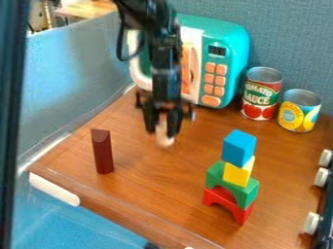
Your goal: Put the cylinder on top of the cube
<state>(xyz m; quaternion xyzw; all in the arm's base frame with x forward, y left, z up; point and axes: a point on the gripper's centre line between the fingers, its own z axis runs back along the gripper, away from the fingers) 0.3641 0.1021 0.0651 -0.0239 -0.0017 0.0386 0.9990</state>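
In the camera view, the black gripper (163, 133) is seen near the centre, pointed down, with its fingers closed on a white cylinder (164, 140). The cylinder is held almost upright: its long axis is run from twelve to six o'clock, and its lower end is pointed down, below the fingertips. Its outline is blurred. From it, the blue cube (238, 148) is found between three and four o'clock, placed on a yellow block (238, 174), with a green arch (216, 176) and a red arch (222, 197) under it. Between eight and nine o'clock, a dark red block (102, 154) is stood upright. At about two o'clock, a red can (260, 100) and a yellow can (300, 113) are placed side by side; print and pictures are carried by their labels, with tomatoes shown on the red one. At one o'clock, a turquoise toy microwave (229, 36) is seen, with orange buttons and a dark display. The table (143, 182) is made of brown wood, with visible grain. Behind it, a blue-grey wall (296, 44) is seen, and white knobs (321, 177) are lined along the right edge.
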